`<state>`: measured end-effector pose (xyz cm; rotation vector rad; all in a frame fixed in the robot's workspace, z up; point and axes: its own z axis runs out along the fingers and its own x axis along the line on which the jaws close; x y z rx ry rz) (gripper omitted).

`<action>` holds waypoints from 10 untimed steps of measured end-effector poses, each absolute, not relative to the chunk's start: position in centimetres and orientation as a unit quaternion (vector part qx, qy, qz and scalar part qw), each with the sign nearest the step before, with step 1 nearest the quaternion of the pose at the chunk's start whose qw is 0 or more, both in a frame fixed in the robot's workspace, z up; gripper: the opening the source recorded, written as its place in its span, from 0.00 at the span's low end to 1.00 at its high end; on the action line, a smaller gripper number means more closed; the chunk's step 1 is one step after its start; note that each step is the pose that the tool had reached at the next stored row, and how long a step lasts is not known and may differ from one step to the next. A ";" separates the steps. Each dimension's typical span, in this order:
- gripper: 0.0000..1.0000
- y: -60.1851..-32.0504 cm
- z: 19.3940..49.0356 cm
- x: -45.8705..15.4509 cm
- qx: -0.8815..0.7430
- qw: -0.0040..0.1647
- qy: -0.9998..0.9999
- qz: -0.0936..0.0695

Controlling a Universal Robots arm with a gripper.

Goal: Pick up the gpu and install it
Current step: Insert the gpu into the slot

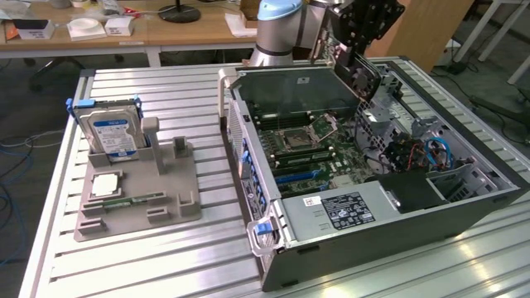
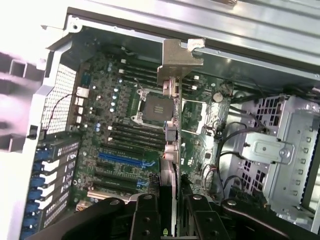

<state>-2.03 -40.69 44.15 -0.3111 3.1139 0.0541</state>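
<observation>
The gpu point(image 2: 171, 131), in the tool point(image 2: 172, 207), hangs above the motherboard point(image 2: 115, 130).

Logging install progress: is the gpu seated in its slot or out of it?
Out. The end effector grips the gpu edge-on above the motherboard, raised over the open case and not pushed into any slot.

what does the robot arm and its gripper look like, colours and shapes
The arm is a smooth silver-grey tube with a rounded light blue joint cap. The gripper is matte black, with two chunky linked fingers pinned by round black bolts. A tiny yellow-green mark sits low on one finger.
</observation>
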 end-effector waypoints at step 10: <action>0.26 -40.7 44.1 -2.0 -0.174 0.005 0.985 0.018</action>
